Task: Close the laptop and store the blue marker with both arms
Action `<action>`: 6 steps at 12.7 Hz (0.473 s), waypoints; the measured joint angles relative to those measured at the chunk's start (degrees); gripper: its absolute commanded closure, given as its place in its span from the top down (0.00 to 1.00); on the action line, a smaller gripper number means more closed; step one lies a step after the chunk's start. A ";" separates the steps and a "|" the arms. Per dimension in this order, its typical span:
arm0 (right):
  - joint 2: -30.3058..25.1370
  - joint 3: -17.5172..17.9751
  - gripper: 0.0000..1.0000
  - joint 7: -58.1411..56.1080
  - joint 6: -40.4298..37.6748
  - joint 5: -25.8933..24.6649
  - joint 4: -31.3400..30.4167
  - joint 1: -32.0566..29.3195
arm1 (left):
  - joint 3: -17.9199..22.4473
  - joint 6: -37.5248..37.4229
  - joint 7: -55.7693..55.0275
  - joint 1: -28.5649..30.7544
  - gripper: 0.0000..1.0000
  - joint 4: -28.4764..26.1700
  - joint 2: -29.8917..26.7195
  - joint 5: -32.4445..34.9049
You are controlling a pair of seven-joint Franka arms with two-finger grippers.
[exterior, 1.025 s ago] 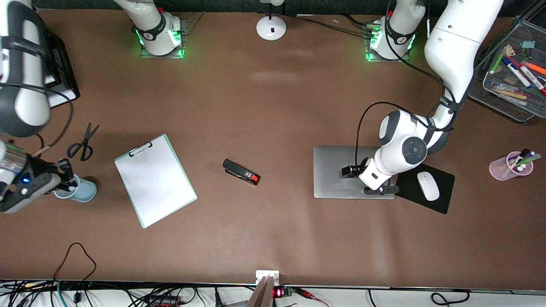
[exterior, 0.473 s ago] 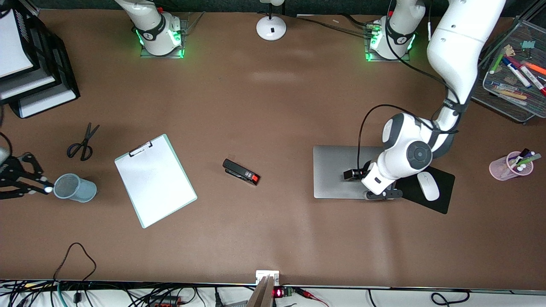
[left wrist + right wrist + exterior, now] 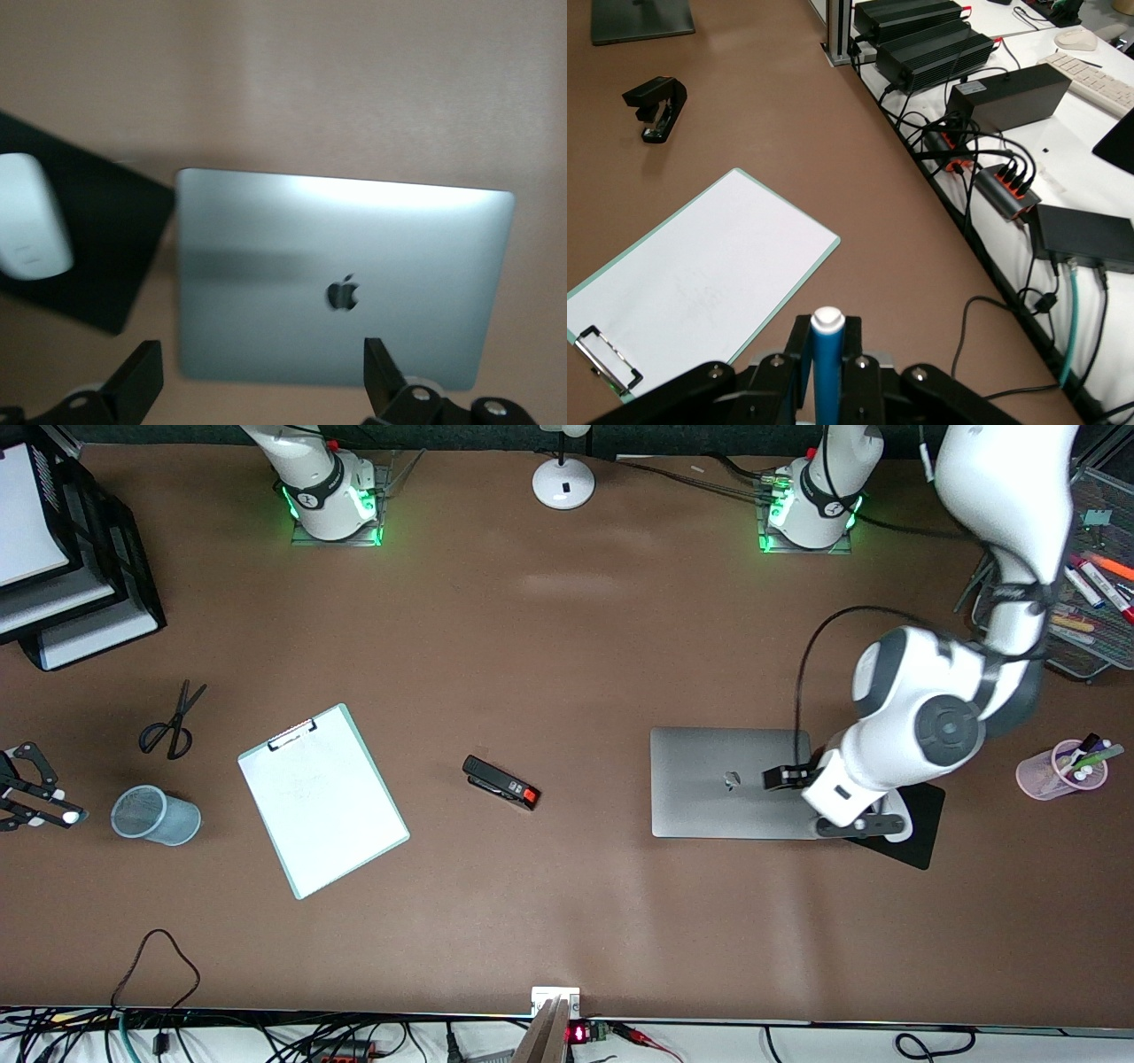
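Right end effector (image 3: 824,376) clamping white-tipped blue marker (image 3: 827,354), left end effector (image 3: 257,390) spread above shut silver laptop (image 3: 341,274)

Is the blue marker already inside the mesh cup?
No, the blue marker is clamped in the right gripper, outside the mesh cup.

The white left robot arm reaches from its base with its elbow raised and its wrist bent down, its black two-finger left gripper (image 3: 257,390) spread wide in the air. At the right arm's end of the table, the black two-finger right gripper (image 3: 40,804) is clamped on a slim light-blue marker with a white end (image 3: 827,354).
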 measured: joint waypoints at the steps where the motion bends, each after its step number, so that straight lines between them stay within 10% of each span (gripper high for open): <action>1: 0.86 0.02 0.00 -0.65 -0.44 0.65 -0.01 -0.34 | 0.20 -2.26 0.00 0.74 1.00 1.27 -1.10 0.21; 6: 3.80 0.10 0.00 -3.16 -5.32 1.14 -0.04 -1.62 | 0.36 -13.57 0.12 2.97 1.00 8.35 -5.91 0.34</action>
